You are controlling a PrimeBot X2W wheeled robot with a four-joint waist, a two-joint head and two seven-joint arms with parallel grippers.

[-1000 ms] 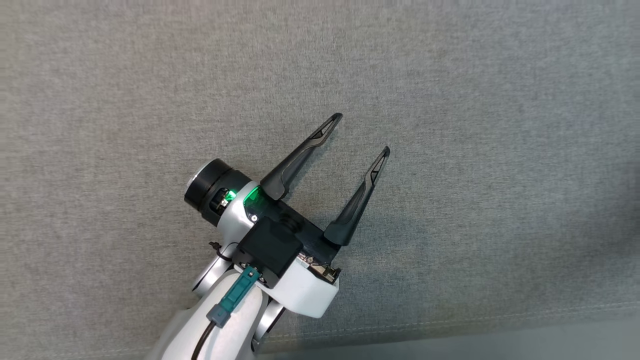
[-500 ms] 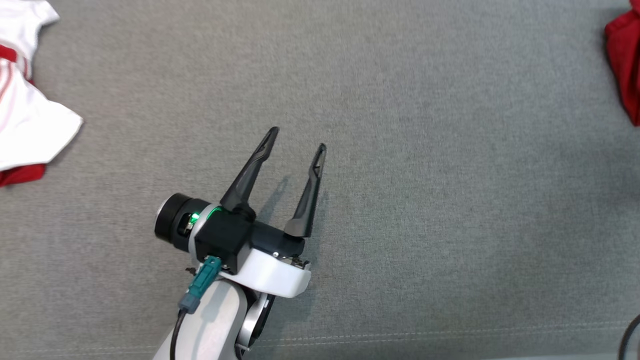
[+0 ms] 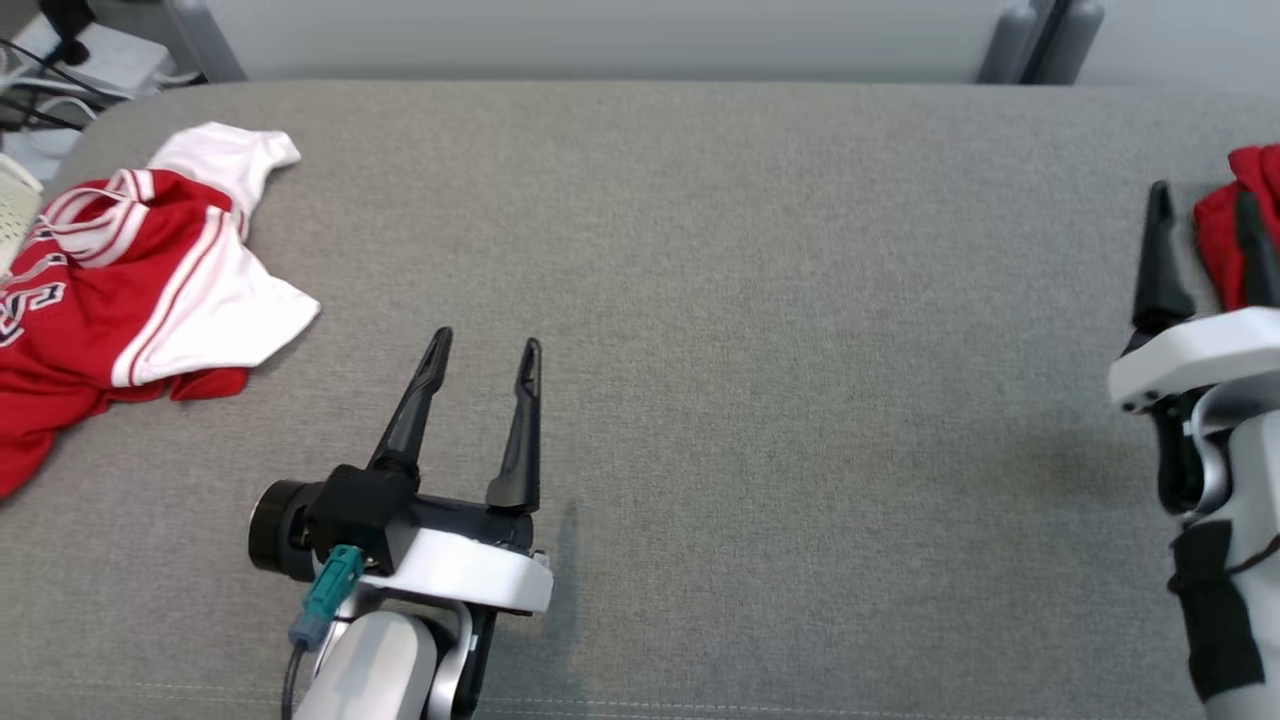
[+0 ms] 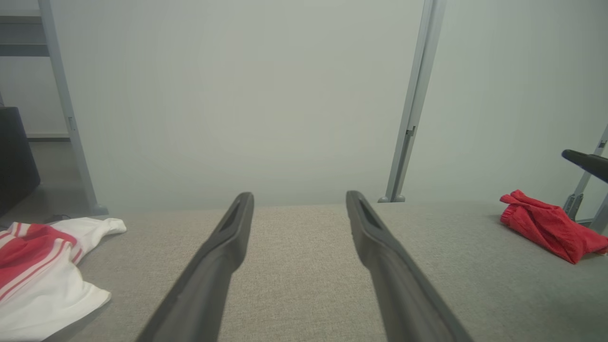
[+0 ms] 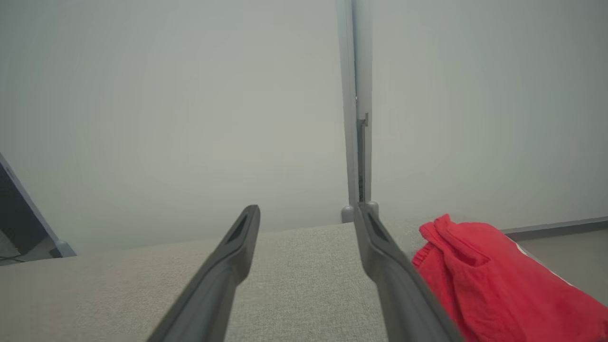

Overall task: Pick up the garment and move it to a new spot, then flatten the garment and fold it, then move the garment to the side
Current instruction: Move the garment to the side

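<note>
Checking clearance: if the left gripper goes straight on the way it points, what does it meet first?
The way looks free: the left gripper points across the grey table, with the red and white shirt off to its left. Beyond the far edge, probably the wall.

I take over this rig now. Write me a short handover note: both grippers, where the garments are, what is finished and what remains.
Left gripper: open, empty, over the grey surface.
Right gripper: open, empty, fingers beside the red garment at the surface's right edge; contact cannot be told.
Red-and-white jersey: crumpled at the far left, apart from both grippers.
Done: nothing visible; neither garment looks flat or folded.
To do: grasp the garment, move it, flatten, fold, set aside. Which garment is meant is unclear.
</note>
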